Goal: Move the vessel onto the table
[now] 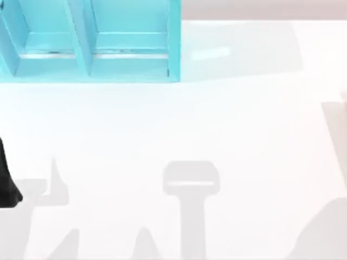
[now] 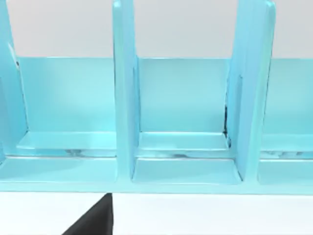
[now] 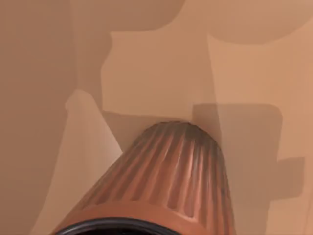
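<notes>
White glossy table [image 1: 179,124] lies bare below the vessel [image 3: 166,176], seen close beneath my right wrist, grip state untellable; my left arm idles by the left edge; an early release could tip it.

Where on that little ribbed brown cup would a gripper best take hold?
Probably across the ribbed sides of the cup, just below its smooth rim, with one finger on each side. It tapers away from the rim, so a grip near the wide end should slip less, and the ribs add purchase.
</notes>
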Controlling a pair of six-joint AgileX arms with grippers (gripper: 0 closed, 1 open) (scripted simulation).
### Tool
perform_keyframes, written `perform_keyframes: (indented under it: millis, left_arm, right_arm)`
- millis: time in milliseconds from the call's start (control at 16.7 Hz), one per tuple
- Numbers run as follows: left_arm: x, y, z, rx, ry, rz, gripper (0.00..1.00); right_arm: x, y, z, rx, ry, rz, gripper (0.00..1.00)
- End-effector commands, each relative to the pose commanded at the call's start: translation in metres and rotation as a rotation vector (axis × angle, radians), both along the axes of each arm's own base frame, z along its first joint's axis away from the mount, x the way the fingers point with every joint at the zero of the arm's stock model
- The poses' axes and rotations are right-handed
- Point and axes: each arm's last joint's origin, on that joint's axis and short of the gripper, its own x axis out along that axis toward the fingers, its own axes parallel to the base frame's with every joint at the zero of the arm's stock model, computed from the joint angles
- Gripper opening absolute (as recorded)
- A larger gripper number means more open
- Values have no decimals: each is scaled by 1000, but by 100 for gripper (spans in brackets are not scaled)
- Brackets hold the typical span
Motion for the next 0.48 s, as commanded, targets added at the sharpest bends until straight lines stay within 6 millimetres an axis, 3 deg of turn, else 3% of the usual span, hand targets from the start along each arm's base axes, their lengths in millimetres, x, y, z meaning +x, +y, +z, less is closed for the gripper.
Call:
perform_keyframes:
  millis: [420, 480]
  left_arm:
    - [0, 0, 0, 0, 0, 0, 100]
    - [0, 0, 0, 0, 0, 0, 100]
  right_arm:
    - [0, 0, 0, 0, 0, 0, 2]
    - [0, 0, 0, 0, 0, 0, 0]
